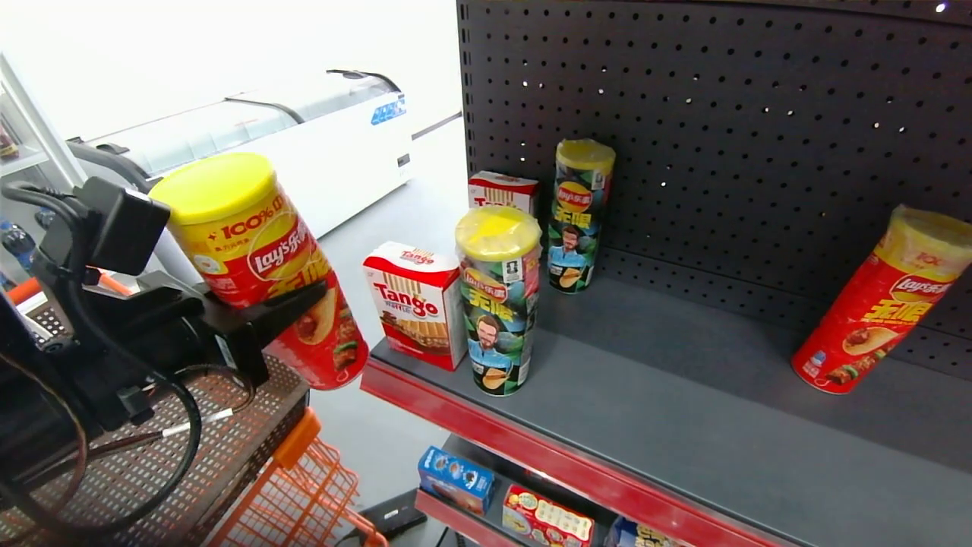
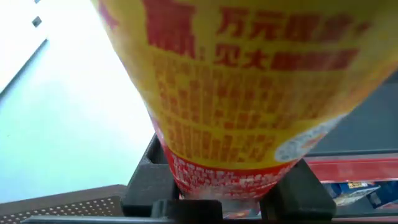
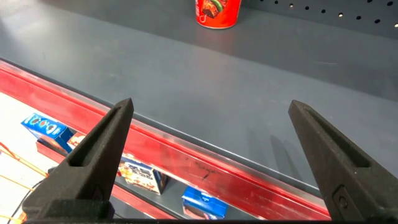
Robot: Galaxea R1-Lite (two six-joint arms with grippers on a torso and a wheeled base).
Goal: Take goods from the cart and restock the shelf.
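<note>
Chips can (image 1: 254, 258), red w/ yellow lid, sat pinched in the L pincer (image 1: 282, 323) at approx 9 o'clock of the head view. It was tilted, lid toward 11 o'clock, base toward 5 o'clock; the base was just beside the 9 o'clock end of the red front lip of the shelf (image 1: 683, 410); contact couldn't be told. Left wrist view had the same can (image 2: 249, 93) up close, w/ the pincer (image 2: 224, 186) clamped on both sides of its lower body. Below that arm, at 7 o'clock, lay the cart (image 1: 296, 486): orange wire w/ a perforated tray.

The shelf was a grey board w/ a black pegboard back. At its 9 o'clock end, the front wafer box (image 1: 414, 304) stood near the lip; the front green can (image 1: 497, 304) stood upright just beside it at its 3 o'clock. The rear wafer box (image 1: 501, 194) and rear green can (image 1: 579, 216) stood behind at 12 o'clock, near the pegboard. The second red can (image 1: 873, 304), at 3 o'clock and well apart from the rest, leaned w/ its lid end against the pegboard.

R pincer (image 3: 211, 112) was spread wide above the shelf's front lip (image 3: 186, 149); the second red can's base (image 3: 217, 12) stood on the board beyond it. The lower shelf held small boxes, incl. a blue box (image 1: 456, 479). A white chest freezer (image 1: 304, 144) stood at 11 o'clock in the room behind.
</note>
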